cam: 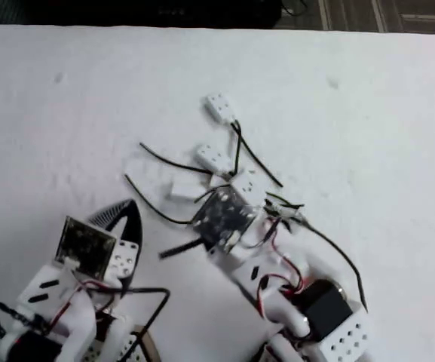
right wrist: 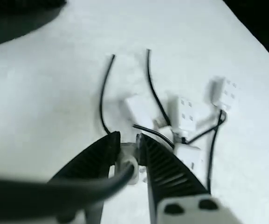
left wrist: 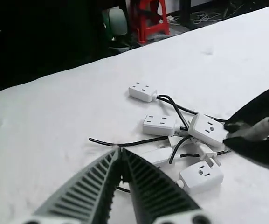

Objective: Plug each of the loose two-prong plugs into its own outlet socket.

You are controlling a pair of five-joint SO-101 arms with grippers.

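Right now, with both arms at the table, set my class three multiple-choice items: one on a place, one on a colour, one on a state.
1. Where are the right arm's jaws?
A. at the table's far edge
B. among the sockets and cords
C. beside the left arm's base

2. What colour are the socket cords?
A. green
B. black
C. yellow

3. How do the left arm's jaws stand?
A. wide open
B. shut on a socket
C. shut, empty

Key: 1 B, they grip a white plug amid the cluster. 2 B, every cord is black. 3 C, they meet with nothing between.
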